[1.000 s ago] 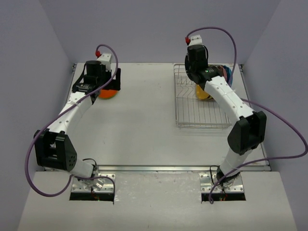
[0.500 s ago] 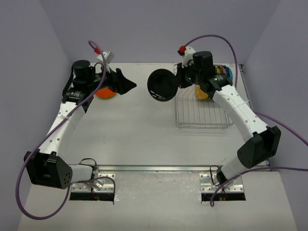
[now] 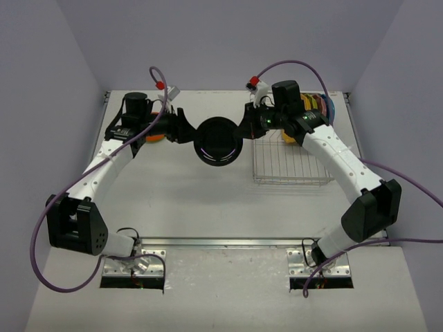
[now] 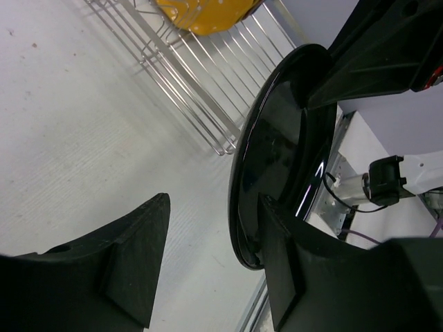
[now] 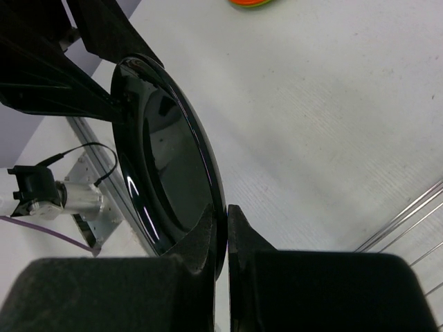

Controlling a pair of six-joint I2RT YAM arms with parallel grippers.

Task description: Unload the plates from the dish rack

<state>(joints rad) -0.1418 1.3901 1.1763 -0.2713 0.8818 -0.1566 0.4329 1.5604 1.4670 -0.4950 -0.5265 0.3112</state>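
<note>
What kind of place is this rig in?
Probably a lab test cell, not a kitchen: a plain white table boxed by bare lavender walls, two arms bolted to its near edge, and a wire dish rack holding coloured plates.

Pale lavender walls [image 3: 221,41] on three sides of a white tabletop [image 3: 194,200].

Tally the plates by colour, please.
Glossy black round plastic plate: 1
Yellow dotted plate, silver wire rack: 1
Orange plate, tabletop: 1
Teal blue plate, rack: 1
Reddish plate, rack: 1
Total: 5 I can make out; others may be hidden.
</note>
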